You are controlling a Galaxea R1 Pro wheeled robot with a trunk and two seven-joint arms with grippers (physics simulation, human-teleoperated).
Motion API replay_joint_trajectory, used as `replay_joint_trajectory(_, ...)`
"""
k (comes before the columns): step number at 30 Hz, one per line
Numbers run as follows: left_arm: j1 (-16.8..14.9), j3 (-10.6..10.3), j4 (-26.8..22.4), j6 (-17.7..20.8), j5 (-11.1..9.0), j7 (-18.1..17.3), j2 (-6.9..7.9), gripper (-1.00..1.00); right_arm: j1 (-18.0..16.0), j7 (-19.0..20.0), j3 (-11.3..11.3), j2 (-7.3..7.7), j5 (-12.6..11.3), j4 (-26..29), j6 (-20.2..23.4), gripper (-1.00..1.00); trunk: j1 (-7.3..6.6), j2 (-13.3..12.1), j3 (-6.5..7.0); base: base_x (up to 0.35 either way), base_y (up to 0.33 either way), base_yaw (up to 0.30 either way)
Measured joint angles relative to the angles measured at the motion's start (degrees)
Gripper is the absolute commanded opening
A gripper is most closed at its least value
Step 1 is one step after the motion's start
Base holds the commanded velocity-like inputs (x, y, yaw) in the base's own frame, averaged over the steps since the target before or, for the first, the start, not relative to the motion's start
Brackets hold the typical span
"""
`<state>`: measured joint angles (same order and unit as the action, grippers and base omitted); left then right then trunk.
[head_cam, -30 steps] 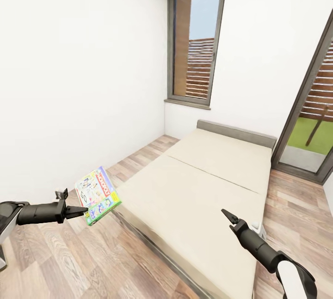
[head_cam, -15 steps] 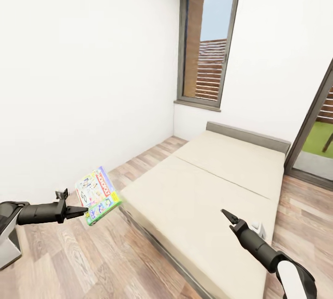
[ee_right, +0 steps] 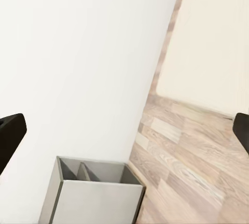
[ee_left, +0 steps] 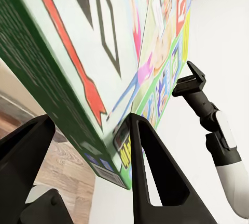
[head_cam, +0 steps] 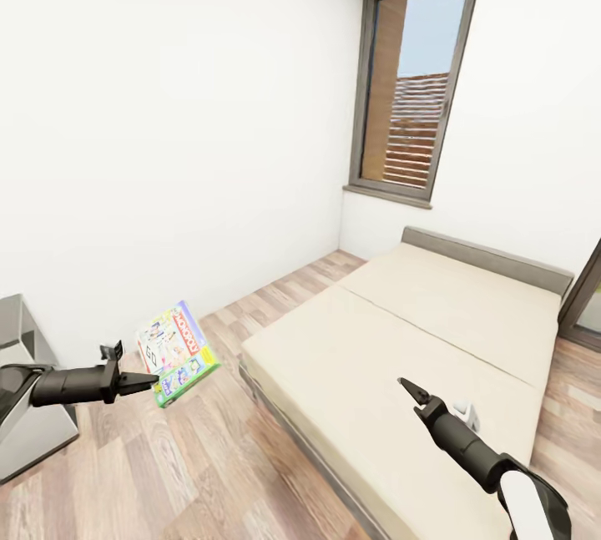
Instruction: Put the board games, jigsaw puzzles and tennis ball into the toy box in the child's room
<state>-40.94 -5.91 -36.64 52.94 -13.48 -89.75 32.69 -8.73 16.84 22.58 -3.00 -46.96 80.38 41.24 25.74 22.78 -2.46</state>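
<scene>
carrying is the step in hand: the left gripper is clamped on a corner of the green-edged board game, held in the air over the wood floor, just off the foot corner of the bed. the right gripper hangs above the bed, fingers spread, holding nothing. next, i judge, comes finding the table and its toy box, then lowering the game in.

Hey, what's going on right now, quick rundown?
Left tool clamped on board game, held above wood floor. Right tool open, over the bed. Grey cabinet near left arm.
</scene>
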Motion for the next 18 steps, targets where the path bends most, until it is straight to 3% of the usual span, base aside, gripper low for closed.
replay_joint_trajectory(10,0.2,0.0,0.1,-0.1,-0.1,0.0,0.10,-1.00,0.0,0.0,0.0,-0.02,0.0,0.1,0.0,1.00,-0.03,0.0,0.48,0.257,0.000,0.231)
replay_joint_trajectory(18,0.2,0.0,0.1,-0.2,0.0,0.0,0.06,-1.00,0.0,-0.1,-2.6,0.05,0.1,0.1,0.0,1.00,-0.03,0.0,0.56,0.333,0.028,0.058)
